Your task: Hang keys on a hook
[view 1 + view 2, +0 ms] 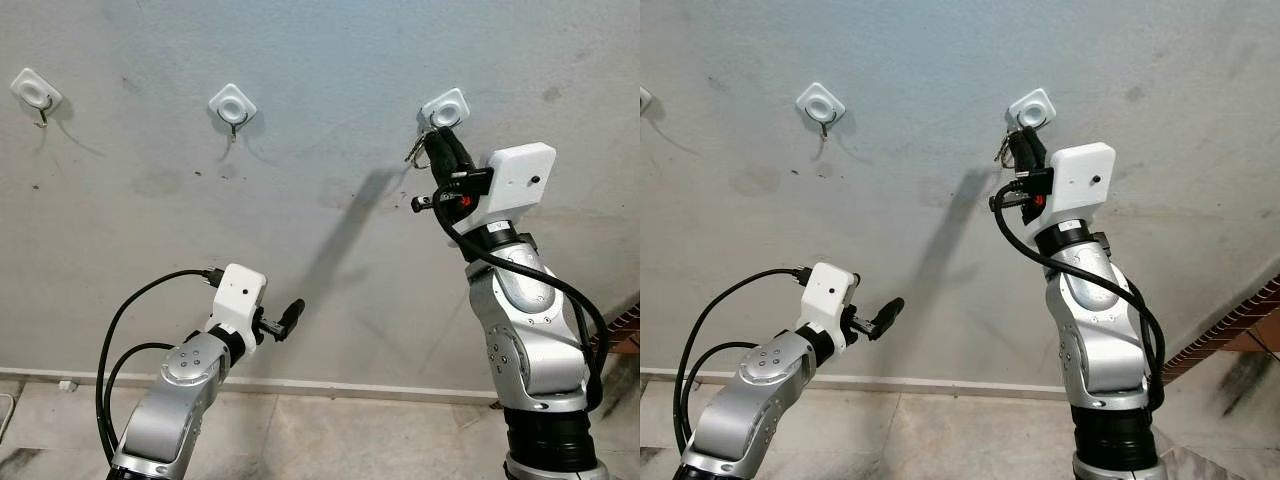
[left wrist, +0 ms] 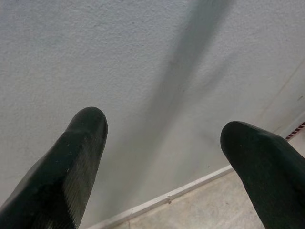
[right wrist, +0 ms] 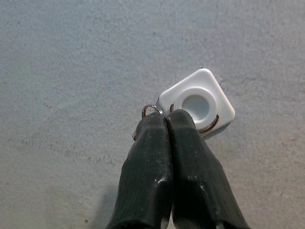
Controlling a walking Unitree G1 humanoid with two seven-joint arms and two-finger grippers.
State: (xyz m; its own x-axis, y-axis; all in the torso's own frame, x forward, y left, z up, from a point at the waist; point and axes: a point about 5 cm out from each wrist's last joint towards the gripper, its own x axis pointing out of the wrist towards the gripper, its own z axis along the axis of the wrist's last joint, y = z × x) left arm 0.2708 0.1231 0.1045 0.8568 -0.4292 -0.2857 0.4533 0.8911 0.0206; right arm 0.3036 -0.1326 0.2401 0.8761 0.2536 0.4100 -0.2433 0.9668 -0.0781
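Because I need the ring over the white square wall hook [image 1: 446,107] at upper right of the frame, my right gripper [image 1: 441,140] is raised there, fingers pinched tight on the small metal keys on their wire ring [image 3: 151,110], while my left gripper [image 1: 288,318], fingers spread wide, waits low at the grey wall [image 1: 330,60].

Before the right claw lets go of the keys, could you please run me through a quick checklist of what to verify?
1. Right claw shut on the keys: ok.
2. Claw raised to the rightmost hook on the wall: ok.
3. Key ring actually over the hook's prong: cannot tell; the fingertips hide the prong.
4. Hook mount sitting flat on the wall: ok.
5. Left claw open, low and away from the hook: ok.
6. The two other hooks bare, if a retry is needed: ok.
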